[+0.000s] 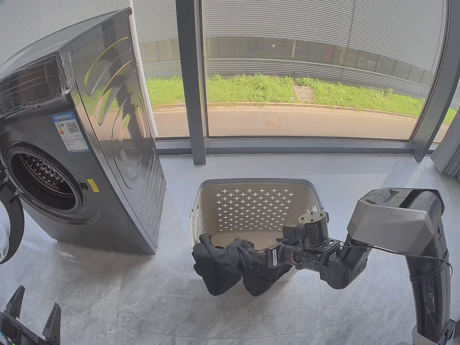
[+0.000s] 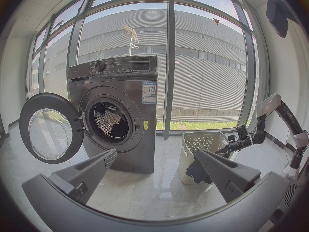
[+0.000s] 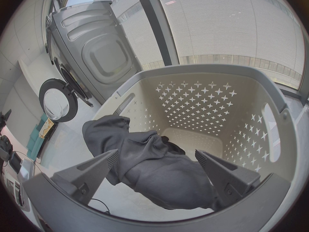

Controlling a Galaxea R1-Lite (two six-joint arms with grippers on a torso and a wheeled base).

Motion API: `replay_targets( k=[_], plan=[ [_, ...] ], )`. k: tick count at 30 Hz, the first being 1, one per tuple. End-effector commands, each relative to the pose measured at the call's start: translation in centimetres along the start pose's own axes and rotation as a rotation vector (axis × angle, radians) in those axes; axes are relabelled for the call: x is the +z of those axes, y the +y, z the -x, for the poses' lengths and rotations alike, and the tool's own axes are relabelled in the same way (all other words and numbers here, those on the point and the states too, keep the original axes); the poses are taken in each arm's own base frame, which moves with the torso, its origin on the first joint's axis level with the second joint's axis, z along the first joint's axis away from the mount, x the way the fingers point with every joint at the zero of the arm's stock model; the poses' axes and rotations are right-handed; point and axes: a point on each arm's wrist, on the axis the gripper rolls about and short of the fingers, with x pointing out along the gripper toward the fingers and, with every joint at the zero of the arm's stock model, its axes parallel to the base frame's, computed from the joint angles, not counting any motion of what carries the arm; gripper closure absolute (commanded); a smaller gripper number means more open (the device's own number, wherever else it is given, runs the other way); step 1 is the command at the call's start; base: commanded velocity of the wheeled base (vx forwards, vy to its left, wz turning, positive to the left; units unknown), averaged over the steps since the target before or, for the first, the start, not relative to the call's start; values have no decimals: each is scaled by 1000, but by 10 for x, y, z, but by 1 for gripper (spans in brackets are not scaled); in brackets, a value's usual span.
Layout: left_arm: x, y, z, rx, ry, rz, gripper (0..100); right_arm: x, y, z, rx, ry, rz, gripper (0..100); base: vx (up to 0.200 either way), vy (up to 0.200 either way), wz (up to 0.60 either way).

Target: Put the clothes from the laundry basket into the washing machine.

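Note:
A dark grey garment (image 1: 218, 264) hangs over the near rim of the cream laundry basket (image 1: 254, 182) and spills toward the floor. My right gripper (image 1: 256, 257) is at that rim, open, its fingers (image 3: 111, 160) spread on either side of the garment (image 3: 167, 174) without closing on it. The rest of the basket (image 3: 206, 69) looks bare inside. To the left stands the grey washing machine (image 1: 120, 120), its round door (image 2: 48, 128) swung open and the drum (image 2: 109, 121) exposed. My left gripper (image 1: 37, 300) is low at the near left, open and holding nothing, facing the machine.
A glass window wall with a dark pillar (image 1: 189, 73) runs behind the basket and machine. Smooth grey floor (image 1: 143, 293) lies free between the machine's front and the basket. The open door (image 1: 9, 216) juts out at the far left.

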Motion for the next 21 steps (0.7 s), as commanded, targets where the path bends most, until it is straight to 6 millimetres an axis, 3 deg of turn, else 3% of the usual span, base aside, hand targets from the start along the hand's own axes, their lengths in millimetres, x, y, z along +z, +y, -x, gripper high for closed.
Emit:
replay_targets(
  k=[1,21],
  plan=[
    [-5,0,0,0,0,0,0,-10,5,-6,12,23,5,0,0,0,0],
    [-5,0,0,0,0,2,0,-22,12,-23,29,32,19,0,0,0,0]
  ],
)
